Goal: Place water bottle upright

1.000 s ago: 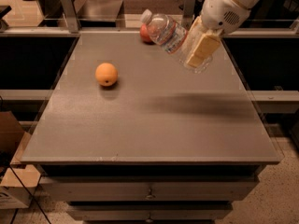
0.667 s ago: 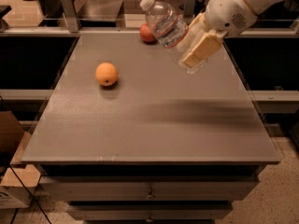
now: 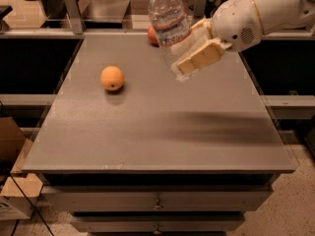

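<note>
The water bottle (image 3: 168,21) is a clear ribbed plastic bottle with a white cap and a red-and-white label band. It is held in the air above the far middle of the table, nearly upright, cap up and leaning slightly left. My gripper (image 3: 189,58) comes in from the upper right on a white arm and is shut on the bottle's lower half, its tan fingers (image 3: 203,56) clamped across it. The bottle's base shows just below the fingertips.
An orange (image 3: 112,77) lies on the grey table (image 3: 147,132) at the left. A red round object (image 3: 153,35) sits at the table's far edge, partly behind the bottle. A railing runs behind the table. Cardboard boxes stand on the floor at the lower left.
The gripper has rotated the bottle from a diagonal tilt with its cap pointing to the upper left to nearly upright, and has lifted it slightly.
</note>
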